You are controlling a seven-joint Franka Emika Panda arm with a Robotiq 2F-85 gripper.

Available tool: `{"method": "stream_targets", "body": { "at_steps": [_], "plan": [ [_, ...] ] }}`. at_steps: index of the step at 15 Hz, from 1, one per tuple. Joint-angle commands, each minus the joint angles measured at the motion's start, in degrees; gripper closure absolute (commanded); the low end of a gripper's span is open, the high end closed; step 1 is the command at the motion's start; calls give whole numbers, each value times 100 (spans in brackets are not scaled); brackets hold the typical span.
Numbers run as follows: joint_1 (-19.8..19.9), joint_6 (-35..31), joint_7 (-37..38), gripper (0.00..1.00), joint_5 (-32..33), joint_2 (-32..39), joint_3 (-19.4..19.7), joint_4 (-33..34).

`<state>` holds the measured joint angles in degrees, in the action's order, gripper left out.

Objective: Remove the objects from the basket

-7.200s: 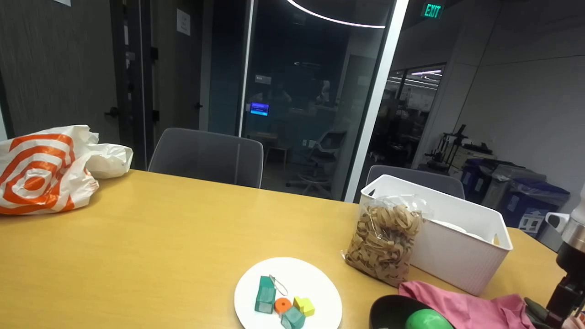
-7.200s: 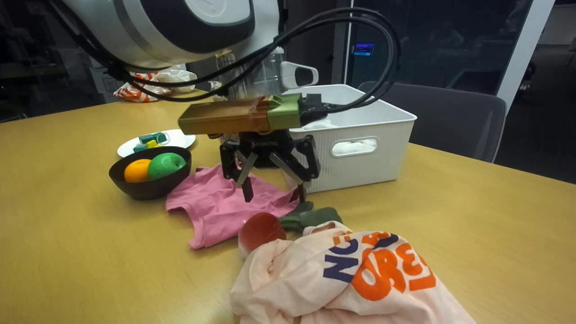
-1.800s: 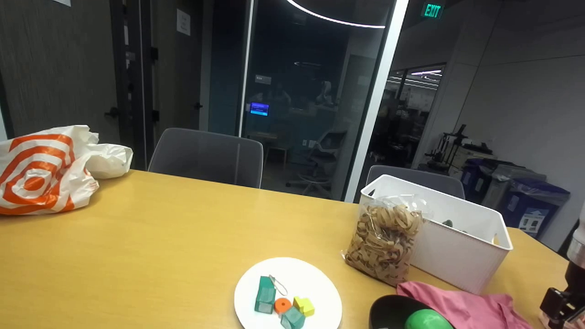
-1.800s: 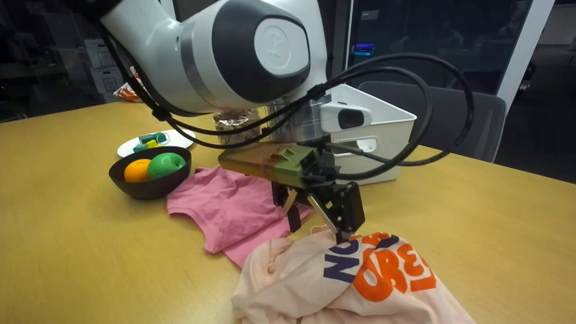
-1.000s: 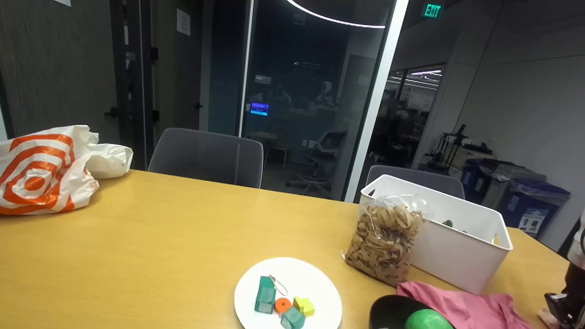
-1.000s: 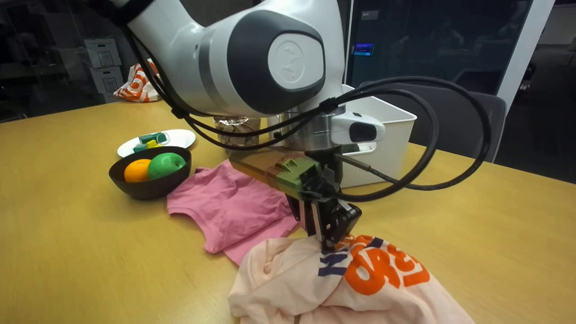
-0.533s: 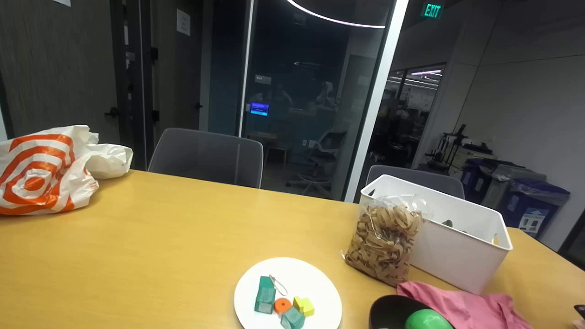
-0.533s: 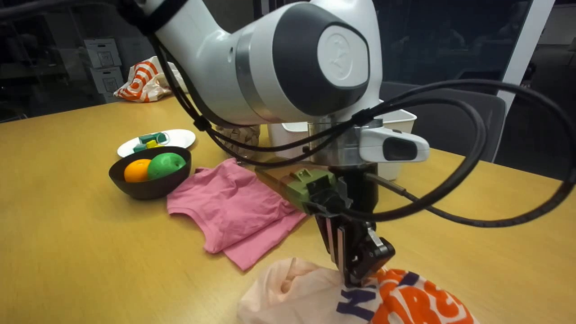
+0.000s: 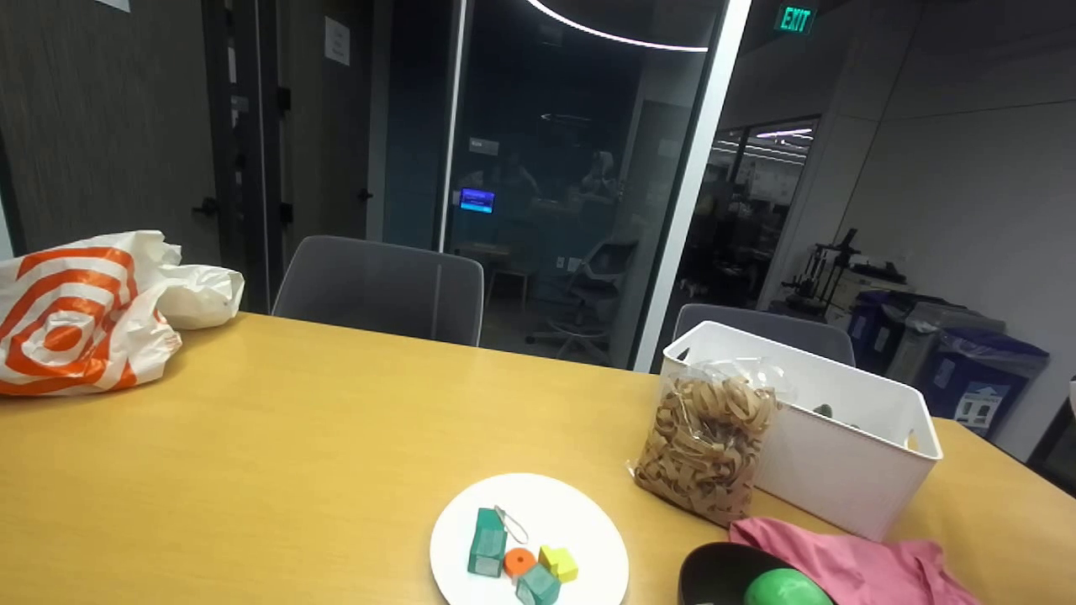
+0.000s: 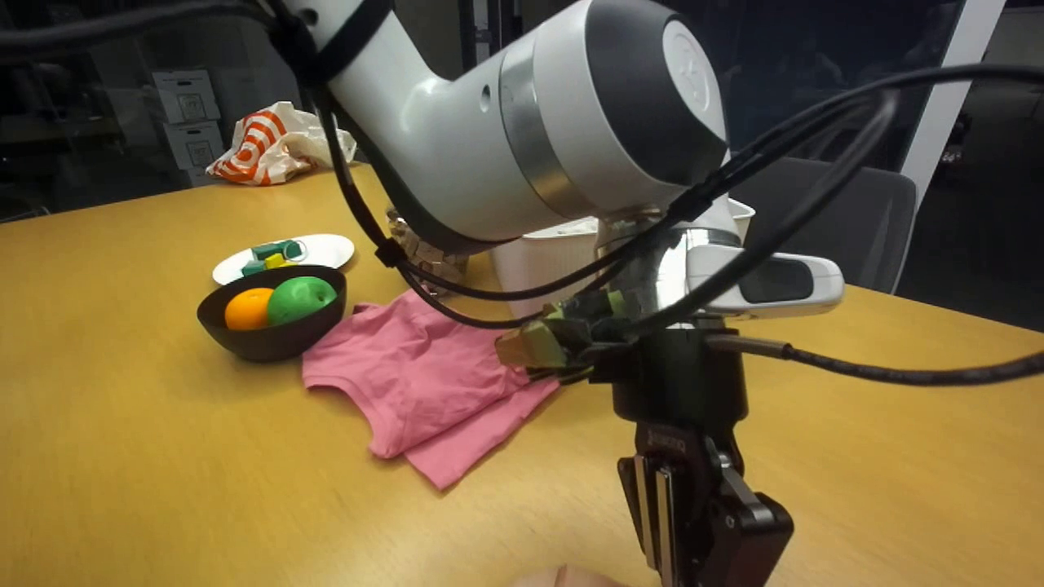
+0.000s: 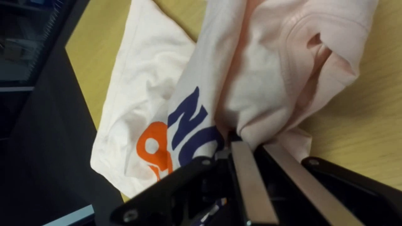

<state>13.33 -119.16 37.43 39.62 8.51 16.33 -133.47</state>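
The white basket [image 9: 849, 479] stands at the right of the table, with a small dark green tip [image 9: 824, 410] showing above its contents; the rest inside is hidden. In an exterior view the arm covers much of the basket [image 10: 542, 265]. My gripper [image 11: 251, 145] is shut on a pale pink shirt [image 11: 260, 62] with orange and navy lettering; bunched cloth runs in between the fingertips. The shirt lies on the table near its edge, away from the basket. In an exterior view the fingertips fall below the frame, where only a bit of the shirt [image 10: 567, 577] shows.
A pink shirt [image 10: 424, 375] lies in front of the basket. Beside it are a black bowl [image 10: 269, 342] with an orange and a green fruit, a plate [image 9: 458, 580] of several small blocks, and a bag of pasta [image 9: 706, 445]. A Target bag [image 9: 84, 319] sits farther off.
The red and green items beside the pink shirt have left the table; a green tip now shows in the basket. My gripper has shut on the pale shirt and dragged it away from the basket.
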Motion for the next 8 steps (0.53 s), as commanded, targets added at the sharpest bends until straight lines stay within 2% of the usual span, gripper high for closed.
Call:
{"method": "stream_targets", "body": {
  "at_steps": [1,6,8],
  "plan": [
    [-41,88,-334,91,-512,42,-106,202],
    [-19,-1339,-544,91,-1642,58,-167,191],
    [-1,-1838,-584,91,-2288,175,-171,234]
  ]
}}
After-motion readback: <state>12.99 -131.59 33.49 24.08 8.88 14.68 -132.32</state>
